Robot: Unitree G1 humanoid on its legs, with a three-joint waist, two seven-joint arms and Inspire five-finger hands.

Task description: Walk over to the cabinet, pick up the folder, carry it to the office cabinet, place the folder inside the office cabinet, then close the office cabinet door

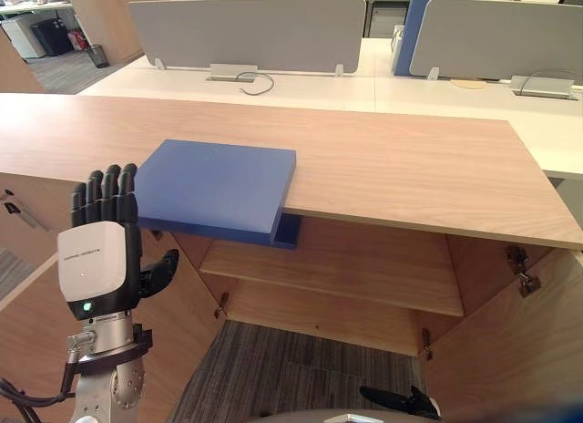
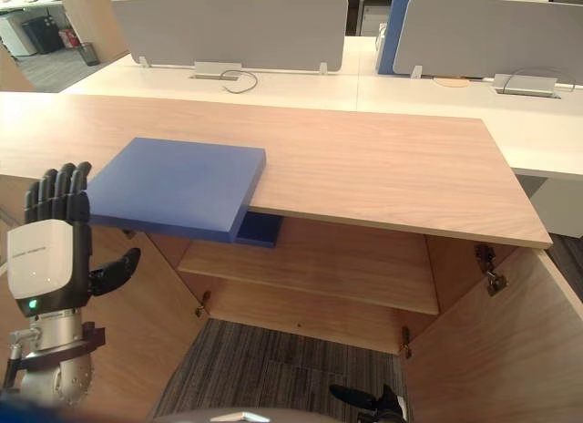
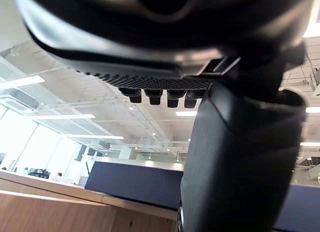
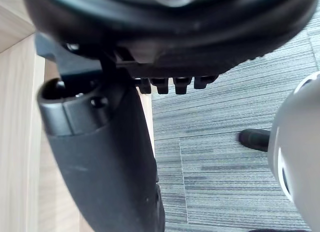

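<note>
Left hand holds its fingers straight, empty, beside the folder; right hand hangs unclenched, empty.

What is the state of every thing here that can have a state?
Folder: closed, flat on the cabinet top, overhanging its front edge.
Left door: open.
Right door: open.
Left hand: open, raised beside the folder.
Right hand: open, holding nothing.
</note>
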